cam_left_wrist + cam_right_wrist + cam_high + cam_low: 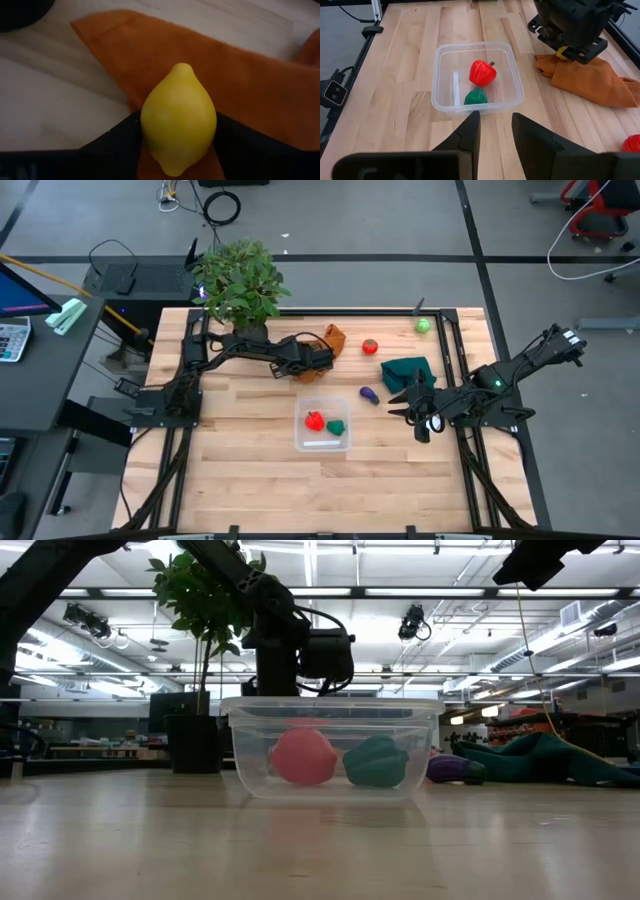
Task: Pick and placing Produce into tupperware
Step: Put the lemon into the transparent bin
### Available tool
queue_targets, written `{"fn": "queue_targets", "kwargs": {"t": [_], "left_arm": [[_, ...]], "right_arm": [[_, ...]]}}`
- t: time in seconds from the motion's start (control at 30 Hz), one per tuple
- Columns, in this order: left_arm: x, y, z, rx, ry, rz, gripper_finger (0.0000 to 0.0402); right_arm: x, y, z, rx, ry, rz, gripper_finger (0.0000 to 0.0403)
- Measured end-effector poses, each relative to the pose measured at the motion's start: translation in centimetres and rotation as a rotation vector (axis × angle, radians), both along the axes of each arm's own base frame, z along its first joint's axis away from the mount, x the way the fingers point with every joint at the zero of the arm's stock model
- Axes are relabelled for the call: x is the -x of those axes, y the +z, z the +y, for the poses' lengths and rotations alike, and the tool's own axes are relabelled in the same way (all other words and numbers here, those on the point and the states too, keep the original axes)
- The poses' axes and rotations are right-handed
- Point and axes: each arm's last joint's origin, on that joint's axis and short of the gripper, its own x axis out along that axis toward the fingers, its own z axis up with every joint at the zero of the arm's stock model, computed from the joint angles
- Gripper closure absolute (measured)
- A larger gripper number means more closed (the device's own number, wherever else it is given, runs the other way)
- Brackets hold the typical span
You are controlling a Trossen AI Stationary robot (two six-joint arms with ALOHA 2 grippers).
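Observation:
My left gripper [316, 361] is over the orange cloth [334, 338], shut on the yellow lemon [177, 117]; from above, the gripper hides it. The clear tupperware [298, 435] sits mid-table holding a red fruit [482, 72] and a green one [476, 96]. A red tomato [370, 347], a green lime [423, 326] and a purple eggplant [369, 394] lie on the wood. My right gripper [495, 125] is open, right of the tupperware and pointing at it. My left gripper pinches the lemon at its widest middle [150, 132], one dark finger [117, 142] on each side. The fingers come from above, slanting down over the orange cloth. The lemon's pointed tip [182, 67] sticks out past the fingertips. It looks lifted just off the cloth.
A potted plant [240, 285] stands at the far edge behind the left arm. A dark green cloth [410, 370] lies by the right gripper, near the eggplant. Bare wood lies on the near side of the tupperware [250, 740].

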Motion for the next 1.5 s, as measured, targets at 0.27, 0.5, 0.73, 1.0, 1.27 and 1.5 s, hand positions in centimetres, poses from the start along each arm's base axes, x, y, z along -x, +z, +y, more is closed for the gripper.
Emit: {"fn": "queue_targets", "kwargs": {"t": [0.27, 0.5, 0.73, 1.0, 1.27, 1.5], "left_arm": [[-0.8, 0.5, -2.2, -0.050, -0.025, -0.055, 0.0191], [-0.6, 3.5, -3.7, -0.166, -0.039, -0.110, 0.0188], [-0.3, 7.6, -5.3, -0.258, -0.135, -0.178, 0.0191], [0.3, 11.7, -9.9, -0.291, -0.322, -0.271, 0.0190], [1.3, 13.6, -14.8, -0.259, -0.429, -0.376, 0.0190], [1.3, 13.6, -18.4, -0.161, -0.509, -0.482, 0.0190]], "right_arm": [[0.0, 0.0, 0.0, 0.000, 0.000, 0.000, 0.0325], [0.0, -0.1, 0.0, 0.004, 0.000, 0.007, 0.0325], [0.1, -0.1, 0.0, 0.006, 0.000, 0.011, 0.0325], [0.1, -0.2, -0.1, 0.011, 0.000, 0.021, 0.0325], [0.2, -0.2, -0.1, 0.014, 0.000, 0.027, 0.0325], [0.2, -0.2, -0.1, 0.014, 0.000, 0.027, 0.0325]]}}
